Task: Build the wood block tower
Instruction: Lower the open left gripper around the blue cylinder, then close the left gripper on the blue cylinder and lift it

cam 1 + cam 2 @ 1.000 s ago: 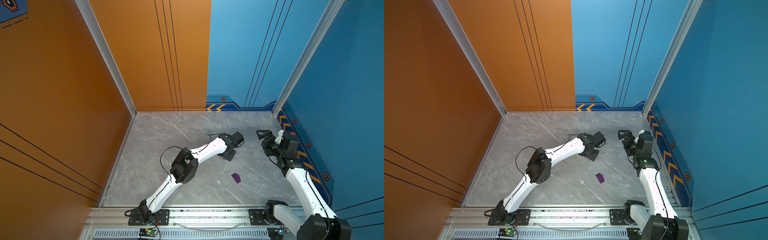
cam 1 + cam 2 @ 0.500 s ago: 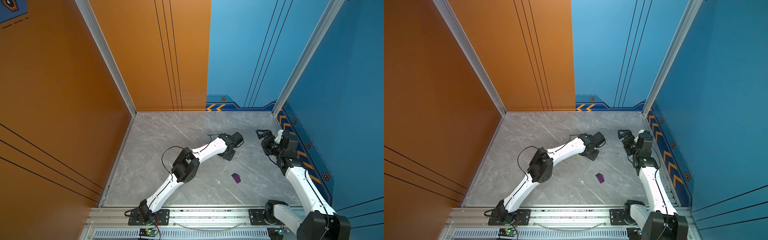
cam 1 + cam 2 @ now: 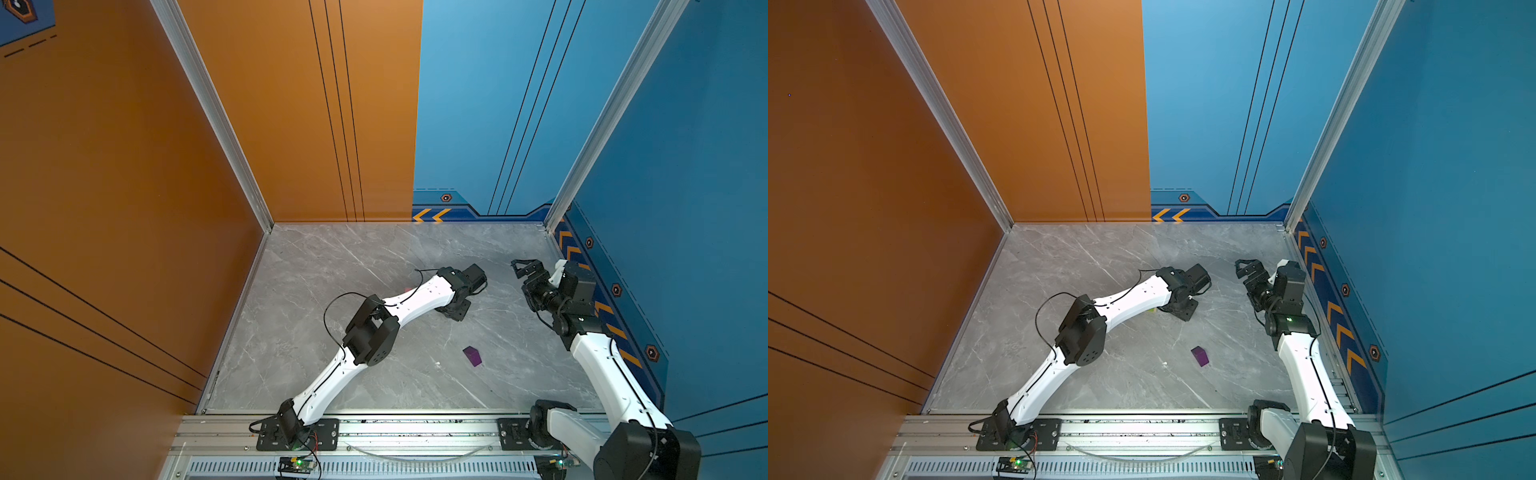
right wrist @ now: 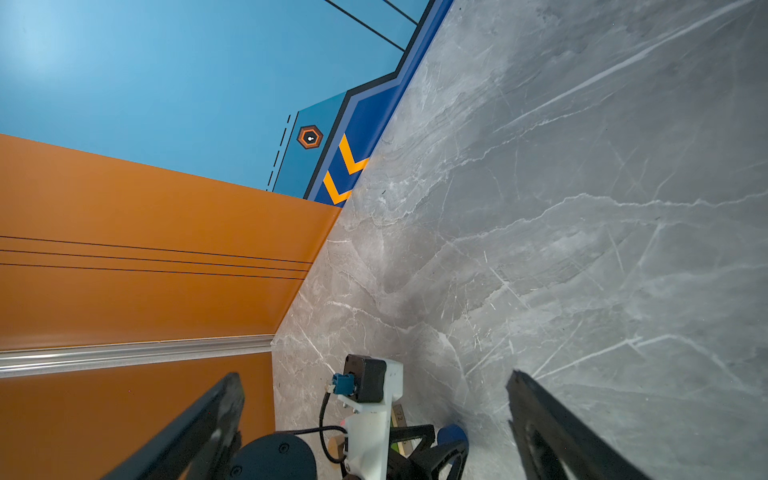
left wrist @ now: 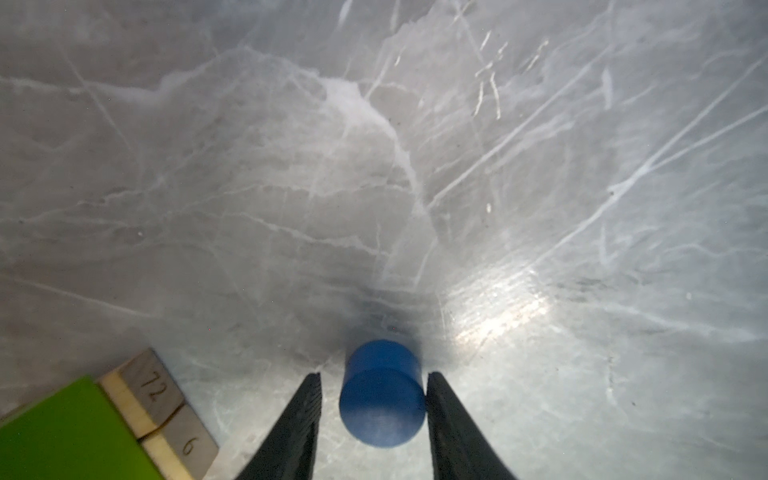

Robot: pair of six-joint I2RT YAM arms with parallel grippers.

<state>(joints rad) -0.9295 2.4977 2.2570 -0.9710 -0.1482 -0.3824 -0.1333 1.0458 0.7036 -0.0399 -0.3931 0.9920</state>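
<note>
The left hand (image 5: 372, 375) points down, fingers narrowly apart; the right hand (image 3: 523, 266) hangs raised, fingers spread wide.

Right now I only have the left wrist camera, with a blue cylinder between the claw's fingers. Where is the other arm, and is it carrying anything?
Observer: The right claw is open beside the blue side wall, with nothing between its fingers.
Operator: Are there any loose blocks outside my view?
Observer: One purple block lies alone on the table, between the two arms and touching nothing.
Operator: Are the two claws crowding each other?
Observer: No. In both top views a bare stretch of table separates the left claw from the right one.
</note>
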